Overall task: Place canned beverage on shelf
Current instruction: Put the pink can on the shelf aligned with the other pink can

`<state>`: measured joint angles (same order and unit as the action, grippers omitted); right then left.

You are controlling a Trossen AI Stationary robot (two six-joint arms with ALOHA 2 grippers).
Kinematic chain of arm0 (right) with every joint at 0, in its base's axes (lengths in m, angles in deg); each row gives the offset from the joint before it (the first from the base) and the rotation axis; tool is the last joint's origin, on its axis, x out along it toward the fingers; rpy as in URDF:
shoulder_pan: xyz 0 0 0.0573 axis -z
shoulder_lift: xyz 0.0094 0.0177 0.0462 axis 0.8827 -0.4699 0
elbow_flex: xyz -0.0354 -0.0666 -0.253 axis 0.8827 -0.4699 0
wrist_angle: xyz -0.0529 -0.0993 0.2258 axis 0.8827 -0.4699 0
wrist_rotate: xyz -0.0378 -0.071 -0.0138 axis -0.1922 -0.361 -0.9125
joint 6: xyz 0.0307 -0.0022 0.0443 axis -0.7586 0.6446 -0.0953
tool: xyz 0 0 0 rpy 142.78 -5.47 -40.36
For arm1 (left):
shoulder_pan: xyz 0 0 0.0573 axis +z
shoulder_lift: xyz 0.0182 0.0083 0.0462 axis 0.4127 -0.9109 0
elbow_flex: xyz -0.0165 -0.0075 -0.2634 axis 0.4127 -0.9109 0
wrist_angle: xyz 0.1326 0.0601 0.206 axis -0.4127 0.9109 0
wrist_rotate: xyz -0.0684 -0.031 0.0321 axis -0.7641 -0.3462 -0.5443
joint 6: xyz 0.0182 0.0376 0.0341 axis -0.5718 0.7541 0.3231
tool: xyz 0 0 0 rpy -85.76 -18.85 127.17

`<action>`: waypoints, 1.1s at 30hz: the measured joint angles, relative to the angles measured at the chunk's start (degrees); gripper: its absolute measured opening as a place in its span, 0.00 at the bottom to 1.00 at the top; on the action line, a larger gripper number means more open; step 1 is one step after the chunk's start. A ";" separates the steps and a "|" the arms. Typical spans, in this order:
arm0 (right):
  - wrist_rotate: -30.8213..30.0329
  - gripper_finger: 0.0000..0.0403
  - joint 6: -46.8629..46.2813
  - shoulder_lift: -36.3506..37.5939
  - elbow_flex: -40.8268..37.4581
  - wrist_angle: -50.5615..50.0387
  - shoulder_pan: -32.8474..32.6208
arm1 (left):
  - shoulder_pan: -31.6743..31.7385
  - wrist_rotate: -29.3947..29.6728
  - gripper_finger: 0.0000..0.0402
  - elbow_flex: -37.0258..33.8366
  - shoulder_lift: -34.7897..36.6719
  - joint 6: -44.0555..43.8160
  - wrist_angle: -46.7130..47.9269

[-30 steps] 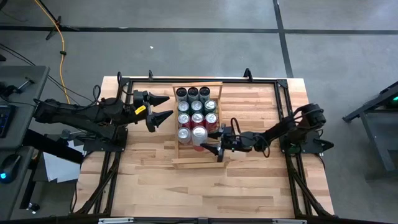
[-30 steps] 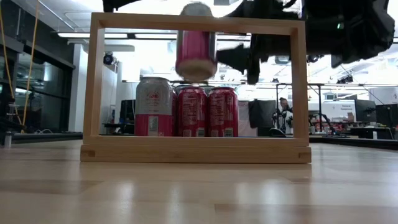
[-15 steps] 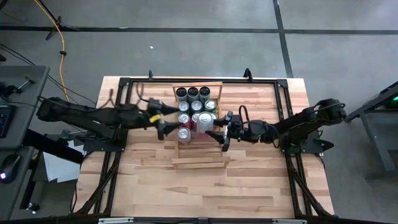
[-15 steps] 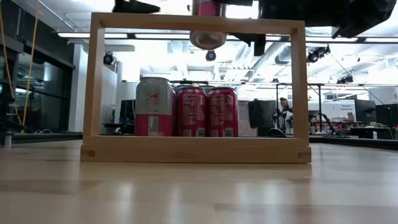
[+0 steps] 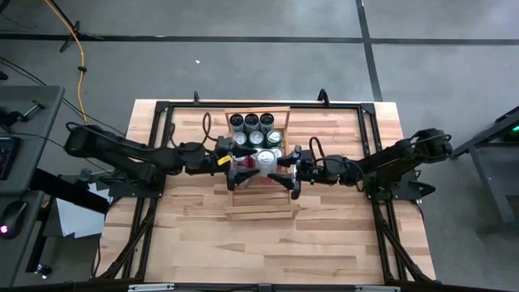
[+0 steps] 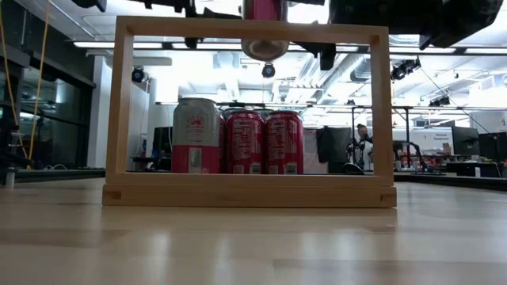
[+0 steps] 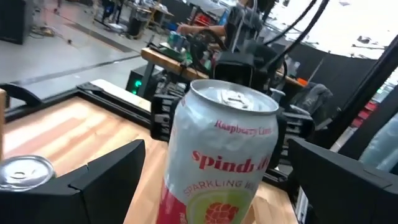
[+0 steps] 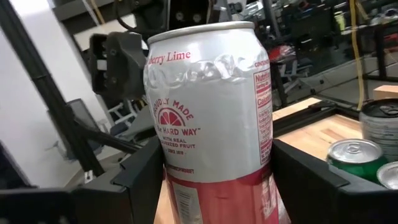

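A silver-and-pink beverage can [image 5: 262,159] hangs upright over the light-wood shelf [image 5: 229,185]; in the low view its base [image 6: 264,47] shows just below the shelf's top bar [image 6: 252,30]. My right gripper [image 5: 284,169] is shut on it, reaching in from the table's right. My left gripper [image 5: 241,166] comes level from the left and is open. Its fingers [image 7: 109,177] stand on either side of the can [image 7: 224,155] with gaps, touching nothing. Several cans [image 6: 238,142] stand in the shelf. My right gripper pinches the can's side wall [image 8: 171,163] between its two fingers, one on each side, about halfway down the can. The fingers [image 8: 305,180] reach in level from the table's right. The can stands upright in the hold, lifted clear above the shelf's cans.
Black frame rails [image 5: 369,138] run along the table's left, right and far edges. Black-topped and silver-topped cans [image 8: 351,155] fill the shelf's far rows [image 5: 251,122]. Bare wood table [image 5: 259,243] lies toward the near edge. A person [image 6: 363,138] shows far off in the room.
My right gripper has lifted the can straight up, until in the low view its base shows just below the shelf's top bar. My left gripper has swung toward the table's right and sunk a little, still open, until its fingers flank the can.
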<state>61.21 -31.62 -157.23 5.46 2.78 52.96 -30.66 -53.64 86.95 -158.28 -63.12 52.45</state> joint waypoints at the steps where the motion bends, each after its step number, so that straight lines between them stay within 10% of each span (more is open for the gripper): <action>1: 0.70 0.62 0.01 0.00 0.00 -0.05 0.00 | 0.00 -0.37 0.96 0.00 -0.67 -0.02 -0.61; 14: 4.43 0.62 -0.17 0.00 0.07 -0.97 0.00 | 0.58 -2.92 0.94 0.00 -6.06 0.05 -9.81; 26: 4.44 0.62 -0.20 0.00 0.07 -1.05 0.00 | 0.63 -4.08 0.63 0.00 -6.01 0.55 -9.59; 33: 4.51 0.65 0.03 0.00 0.07 -0.98 0.00 | 0.63 -4.03 0.63 0.00 -5.59 1.09 -9.28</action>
<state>65.72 -31.59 -157.23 5.52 1.80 52.96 -30.02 -57.67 86.95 -163.87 -62.02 43.16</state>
